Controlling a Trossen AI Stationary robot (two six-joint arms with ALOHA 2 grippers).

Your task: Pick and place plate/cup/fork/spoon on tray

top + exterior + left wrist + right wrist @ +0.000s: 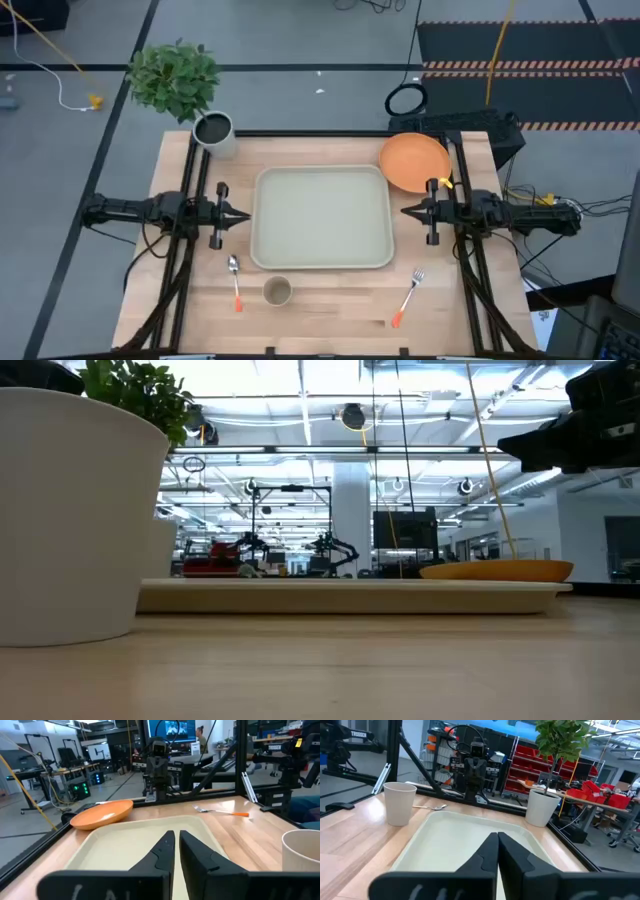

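The pale green-grey tray (322, 217) lies in the middle of the table. The orange plate (414, 161) rests at the far right, its edge on the tray's far right corner. The beige cup (277, 291) stands near the front edge. The spoon (235, 279) lies left of the cup. The fork (408, 296) lies at the near right. My left gripper (246, 216) is shut, at the tray's left edge. My right gripper (404, 211) is shut, at the tray's right edge. Both hold nothing.
A grey-white pot with dark soil (214, 131) stands at the far left corner, a leafy plant (175, 77) growing in it. Dark frame rails (190, 180) run along the table's sides. Bare wood shows along the front (330, 305).
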